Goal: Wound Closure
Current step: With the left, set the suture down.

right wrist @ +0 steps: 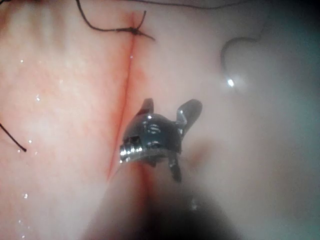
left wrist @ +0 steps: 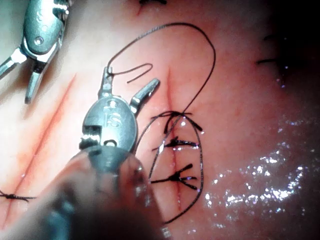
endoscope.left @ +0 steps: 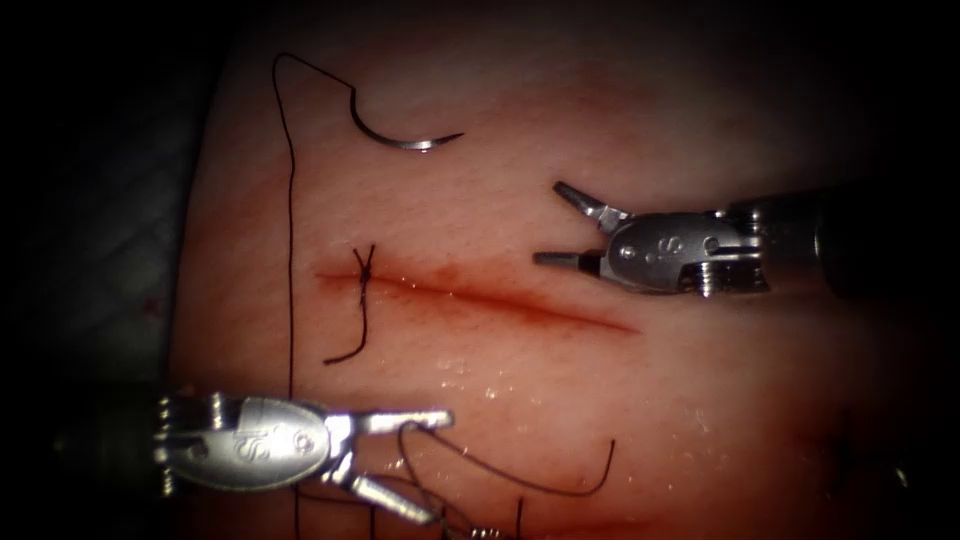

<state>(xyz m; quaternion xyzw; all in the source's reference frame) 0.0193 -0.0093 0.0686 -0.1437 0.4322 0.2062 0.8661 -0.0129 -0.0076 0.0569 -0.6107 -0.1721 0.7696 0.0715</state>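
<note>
Tissue (endoscope.left: 700, 400) bearing loose needle (endoscope.left: 405, 135), lengthwise left-right, tip rightward; both tools' fingers (endoscope.left: 575, 228) (endoscope.left: 425, 465) spread, empty.

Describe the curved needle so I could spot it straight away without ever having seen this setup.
Start at the long red cut across the tissue. Look above its left end, past the knotted stitch: the needle lies loose on the surface, held by neither tool. It is the only bright metal crescent, with dark thread trailing from its blunt end.

A surgical training bench: cut pork tissue (endoscope.left: 560, 400) with a knotted stitch (endoscope.left: 364, 268) under endoscope light.
</note>
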